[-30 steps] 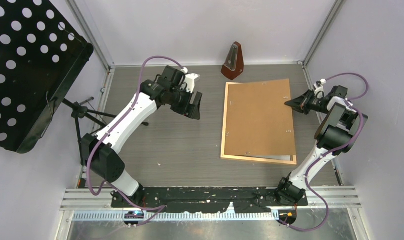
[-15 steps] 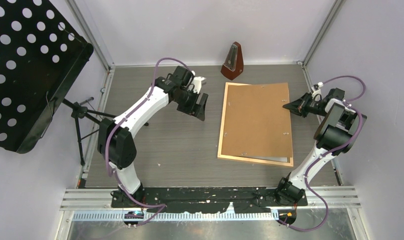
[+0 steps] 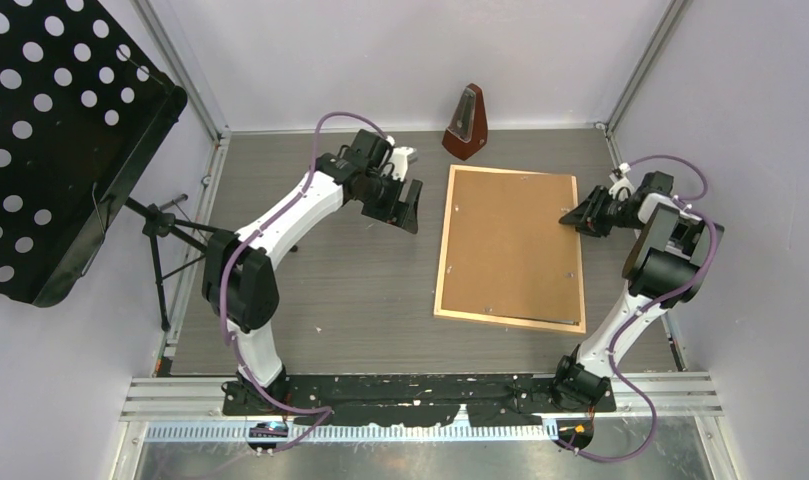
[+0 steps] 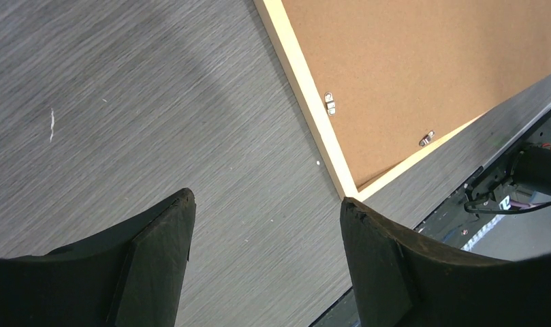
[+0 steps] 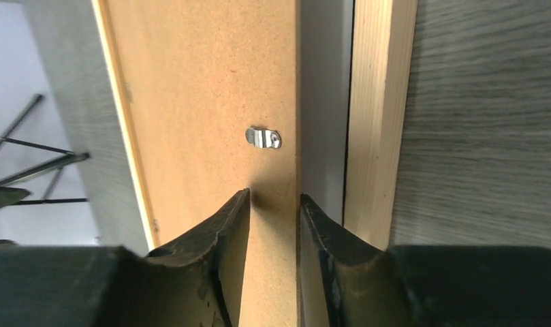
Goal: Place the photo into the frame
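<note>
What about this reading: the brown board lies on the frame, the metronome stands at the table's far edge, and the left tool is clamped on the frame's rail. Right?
Not quite. The left tool is not clamped on the frame. The left wrist view shows it open above the table, beside the frame's corner, touching nothing. The board and metronome are as you say.

A grey wood-grain surface (image 3: 360,300) carries a light wood frame (image 3: 500,320) lying face down toward its right side, a brown backing board (image 3: 510,245) set inside the moulding. A pale strip (image 5: 321,102) shows between the board's right edge and the moulding. A dark wooden metronome (image 3: 466,123) stands upright at the far edge, just beyond the frame's far left corner.
</note>
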### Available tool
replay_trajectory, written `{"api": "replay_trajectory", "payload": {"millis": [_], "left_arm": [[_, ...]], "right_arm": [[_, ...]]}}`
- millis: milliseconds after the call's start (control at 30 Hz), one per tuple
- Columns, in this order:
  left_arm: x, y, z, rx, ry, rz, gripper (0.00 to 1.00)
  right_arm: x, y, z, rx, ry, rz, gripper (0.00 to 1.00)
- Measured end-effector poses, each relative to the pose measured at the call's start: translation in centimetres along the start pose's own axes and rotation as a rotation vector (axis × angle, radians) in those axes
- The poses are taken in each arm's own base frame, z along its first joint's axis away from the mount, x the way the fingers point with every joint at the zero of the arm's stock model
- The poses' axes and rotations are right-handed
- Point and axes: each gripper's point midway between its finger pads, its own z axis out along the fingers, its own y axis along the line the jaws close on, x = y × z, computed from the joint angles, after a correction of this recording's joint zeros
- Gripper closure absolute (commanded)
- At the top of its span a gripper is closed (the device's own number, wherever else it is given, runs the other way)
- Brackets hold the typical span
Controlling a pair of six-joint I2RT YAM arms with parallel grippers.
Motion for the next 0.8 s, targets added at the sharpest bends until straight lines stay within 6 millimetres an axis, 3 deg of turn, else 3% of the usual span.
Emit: {"api": "replay_trajectory", "payload": {"millis": [133,267,567,800], "left_arm": [[0.6,0.3,0.6,-0.003,0.008,-0.002,0.24],[2.2,0.9,0.9,-0.019,0.040,-0.011,0.23],[3.9,1.4,-0.5,-0.056,0.025,0.012,0.23],[4.6,2.6,-0.9,-0.109,0.026,0.011,0.19]], "right_arm": [[0.6,-0.2,1.2,0.060,0.029,-0.061,0.45],[1.3,0.3,2.5,0.090,0.058,-0.115,0.39],[2.6,2.8,4.6,0.112,0.080,-0.246,0.34],[5.0,5.0,6.0,0.110,0.109,-0.343,0.30]]}}
